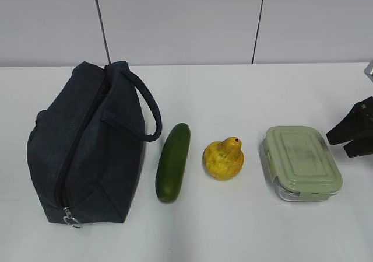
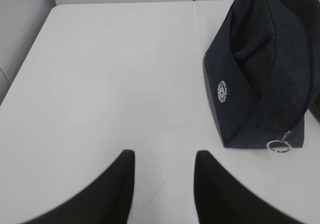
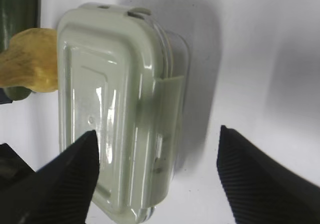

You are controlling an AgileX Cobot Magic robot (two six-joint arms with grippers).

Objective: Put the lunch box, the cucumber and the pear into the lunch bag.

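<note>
The dark navy lunch bag (image 1: 87,151) stands at the left of the table, its silver ring pull (image 1: 71,218) at the near end. To its right lie the green cucumber (image 1: 173,161), the yellow pear (image 1: 224,158) and the sage-lidded lunch box (image 1: 300,163), in a row. My right gripper (image 3: 157,134) is open at the box's right side, both fingers over bare table. My left gripper (image 2: 164,156) is open and empty over the table, left of the bag (image 2: 265,69). It is out of the exterior view.
The white table (image 1: 245,98) ends at a grey panelled wall behind. In the left wrist view the table's left edge (image 2: 30,49) runs well away from the bag's side. The bag's loop handle (image 1: 148,107) arches toward the cucumber.
</note>
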